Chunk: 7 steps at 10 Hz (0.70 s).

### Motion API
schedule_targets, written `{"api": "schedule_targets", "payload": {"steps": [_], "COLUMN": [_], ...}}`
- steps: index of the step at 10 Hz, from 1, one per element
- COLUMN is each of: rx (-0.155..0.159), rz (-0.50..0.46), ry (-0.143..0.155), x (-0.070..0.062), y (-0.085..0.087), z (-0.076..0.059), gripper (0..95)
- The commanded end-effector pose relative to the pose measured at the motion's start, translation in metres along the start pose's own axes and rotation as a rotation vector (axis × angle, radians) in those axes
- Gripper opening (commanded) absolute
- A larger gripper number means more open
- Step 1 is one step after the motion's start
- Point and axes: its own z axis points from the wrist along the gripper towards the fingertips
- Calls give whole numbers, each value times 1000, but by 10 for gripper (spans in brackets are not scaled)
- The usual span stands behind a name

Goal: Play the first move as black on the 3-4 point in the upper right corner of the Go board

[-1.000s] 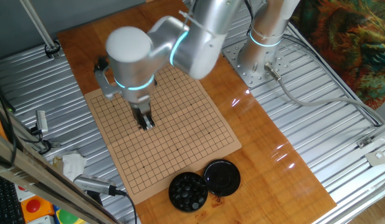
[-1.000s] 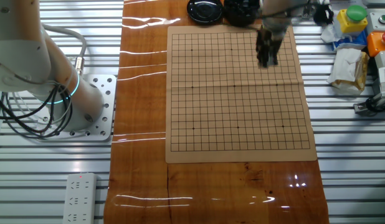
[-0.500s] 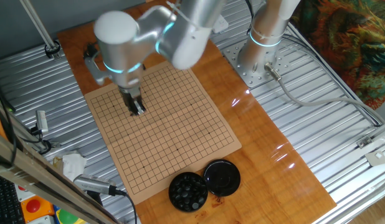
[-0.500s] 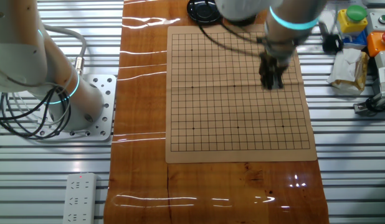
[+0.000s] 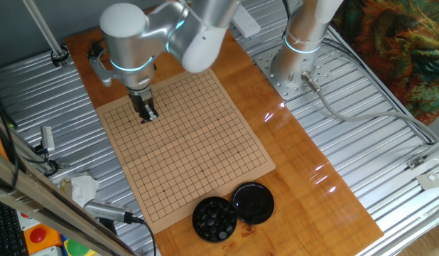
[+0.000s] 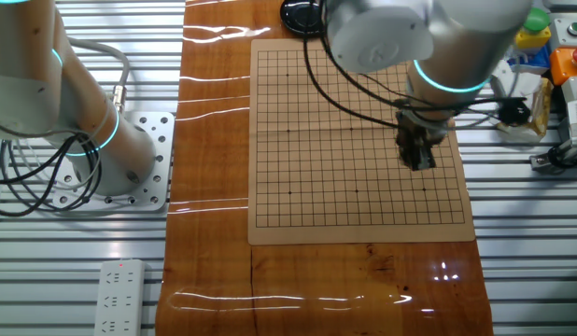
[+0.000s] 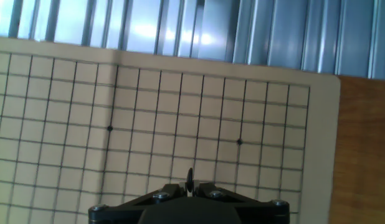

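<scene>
My gripper (image 5: pixel 147 114) hangs low over the wooden Go board (image 5: pixel 205 142), near its far left corner in this view. In the other fixed view my gripper (image 6: pixel 419 160) is over the board's (image 6: pixel 316 140) right side, toward the near right corner. In the hand view the gripper (image 7: pixel 190 186) is shut on the black stone (image 7: pixel 190 178), seen edge-on between the jaws. The board (image 7: pixel 180 99) lies below with no stones on it, a star point (image 7: pixel 239 142) just ahead to the right, and the corner at the upper right.
A round black bowl (image 5: pixel 214 217) full of black stones and its flat black lid (image 5: pixel 253 201) sit off the board's near end. The lid (image 6: pixel 305 14) shows at the top edge in the other fixed view. Clutter and cables lie on the metal table beside the board.
My arm has carried the gripper along the board, away from the bowl end and toward the opposite corner. The jaws have stayed shut.
</scene>
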Motion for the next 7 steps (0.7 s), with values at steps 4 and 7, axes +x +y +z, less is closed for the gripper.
{"api": "schedule_targets", "payload": {"steps": [4, 7], "rx": [2, 0], "rz": [-16, -30], "ry": [-5, -5], "x": [-8, -14], "y": [-16, -30], "z": [12, 10], "gripper": [0, 0]}}
